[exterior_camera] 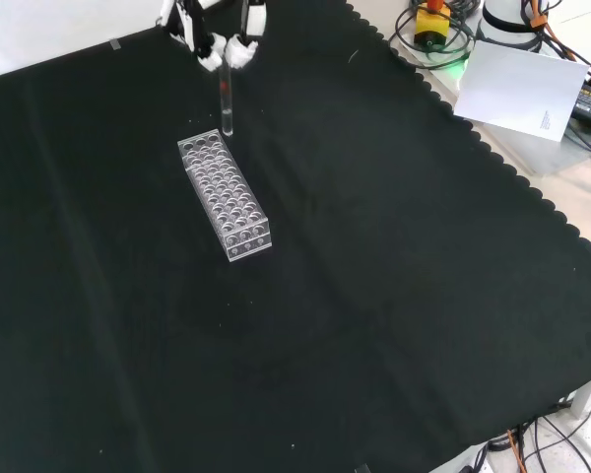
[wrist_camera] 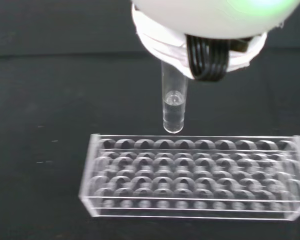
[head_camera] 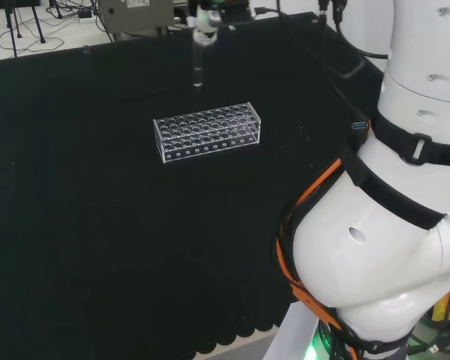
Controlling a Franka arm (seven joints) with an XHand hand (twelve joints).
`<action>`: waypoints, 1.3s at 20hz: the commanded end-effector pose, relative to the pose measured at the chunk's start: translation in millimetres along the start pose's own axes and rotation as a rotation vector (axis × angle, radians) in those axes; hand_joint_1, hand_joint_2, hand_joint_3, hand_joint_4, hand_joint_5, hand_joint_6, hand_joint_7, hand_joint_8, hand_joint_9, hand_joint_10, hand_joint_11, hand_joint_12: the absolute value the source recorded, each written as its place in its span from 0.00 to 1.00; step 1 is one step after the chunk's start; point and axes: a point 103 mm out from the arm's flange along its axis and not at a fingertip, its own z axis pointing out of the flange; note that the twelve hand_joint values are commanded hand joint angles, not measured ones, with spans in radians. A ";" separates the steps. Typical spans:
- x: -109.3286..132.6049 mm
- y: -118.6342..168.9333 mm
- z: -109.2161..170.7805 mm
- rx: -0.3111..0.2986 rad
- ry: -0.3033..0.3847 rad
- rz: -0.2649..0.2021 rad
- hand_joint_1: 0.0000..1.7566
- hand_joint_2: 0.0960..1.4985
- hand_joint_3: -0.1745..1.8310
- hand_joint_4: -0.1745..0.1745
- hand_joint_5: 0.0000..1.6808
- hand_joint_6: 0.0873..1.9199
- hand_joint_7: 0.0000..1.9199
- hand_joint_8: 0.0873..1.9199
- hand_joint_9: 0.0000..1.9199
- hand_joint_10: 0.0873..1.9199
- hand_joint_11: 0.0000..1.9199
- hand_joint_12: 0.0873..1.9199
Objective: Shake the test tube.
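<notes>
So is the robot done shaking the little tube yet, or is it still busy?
Done: the test tube is out of the clear rack and up in the air, pinched at its top by the hand. In hand: it hangs upright beside the rack, a little clear liquid in its bottom. One picture cannot show whether shaking has happened, so that may be left.

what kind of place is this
Probably a robotics lab set up for chemistry handling: a hand holds a test tube above a clear rack on a black cloth, with cables at the bench edge.
</notes>
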 end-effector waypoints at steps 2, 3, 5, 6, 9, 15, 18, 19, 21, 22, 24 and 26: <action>-28.0 -4.7 -0.4 0.006 -0.022 0.056 0.82 0.34 0.45 0.00 0.78 0.27 0.74 0.35 0.72 0.11 0.36 0.63; -25.6 -4.2 -0.1 0.007 -0.021 0.051 0.82 0.34 0.45 0.00 0.78 0.27 0.74 0.35 0.72 0.11 0.36 0.63; -16.0 -2.8 1.6 0.009 -0.015 0.032 0.82 0.34 0.45 0.00 0.78 0.27 0.74 0.35 0.72 0.11 0.36 0.63; -9.1 -1.7 2.8 0.011 -0.012 0.019 0.82 0.34 0.45 0.00 0.78 0.27 0.74 0.35 0.72 0.11 0.36 0.63; 15.8 2.7 4.2 0.012 0.002 -0.027 0.82 0.34 0.45 0.00 0.78 0.27 0.74 0.35 0.72 0.11 0.36 0.63; 73.7 12.1 1.5 0.006 0.025 -0.135 0.82 0.34 0.45 0.00 0.78 0.27 0.74 0.35 0.72 0.11 0.36 0.63; 95.8 14.9 -1.4 0.002 0.026 -0.179 0.82 0.34 0.45 0.00 0.78 0.27 0.74 0.35 0.72 0.11 0.36 0.63; 101.1 15.5 -2.2 0.001 0.025 -0.189 0.82 0.34 0.45 0.00 0.78 0.27 0.74 0.35 0.72 0.11 0.36 0.63; 107.5 16.1 -3.2 0.000 0.023 -0.203 0.82 0.34 0.45 0.00 0.78 0.27 0.74 0.35 0.72 0.10 0.36 0.63; 108.6 16.2 -3.4 0.000 0.022 -0.205 0.82 0.34 0.45 0.00 0.78 0.27 0.74 0.35 0.72 0.10 0.36 0.63; 106.6 16.2 -3.2 0.001 0.018 -0.202 0.82 0.34 0.45 0.00 0.78 0.27 0.74 0.35 0.72 0.10 0.36 0.63; 100.0 15.8 -2.5 0.003 0.011 -0.190 0.82 0.34 0.45 0.00 0.78 0.27 0.74 0.35 0.72 0.10 0.36 0.63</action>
